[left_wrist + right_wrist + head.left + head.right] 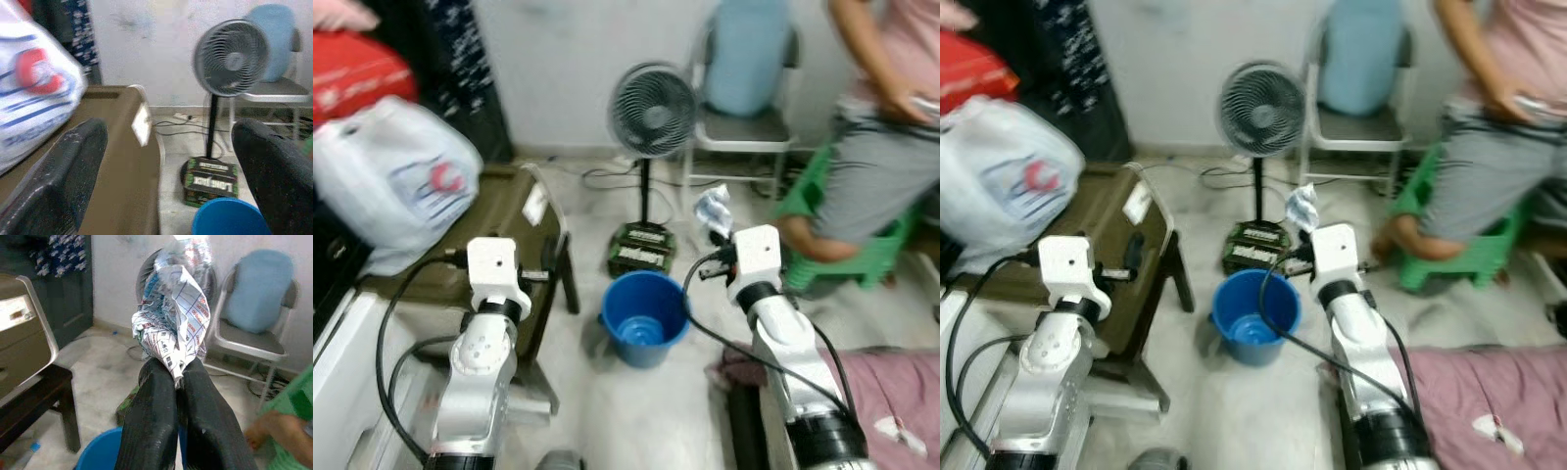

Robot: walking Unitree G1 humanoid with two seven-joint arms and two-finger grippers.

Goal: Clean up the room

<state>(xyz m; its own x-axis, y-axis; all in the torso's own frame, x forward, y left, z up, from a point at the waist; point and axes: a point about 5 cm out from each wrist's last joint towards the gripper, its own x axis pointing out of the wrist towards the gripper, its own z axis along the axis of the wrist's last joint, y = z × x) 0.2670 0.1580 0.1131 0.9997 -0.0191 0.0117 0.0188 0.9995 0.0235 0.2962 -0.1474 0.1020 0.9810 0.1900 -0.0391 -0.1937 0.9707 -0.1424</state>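
Observation:
My right gripper (177,374) is shut on a crumpled printed wrapper (173,318), white with blue and red print. In the head views the wrapper (714,211) sticks up past the right wrist, held above and just right of a blue bucket (644,315) on the floor. The bucket's rim (100,450) shows below the right fingers. My left gripper (168,161) is open with nothing between its fingers (63,171), raised over a brown table (504,220) to the left of the bucket.
A standing fan (652,113) and a small green box (642,247) sit behind the bucket. A large white plastic bag (396,176) lies on the brown table. A person (871,147) sits on a green stool (891,245) at right. A metal chair (744,88) holds a blue cushion; pink cloth (891,397) lies at lower right.

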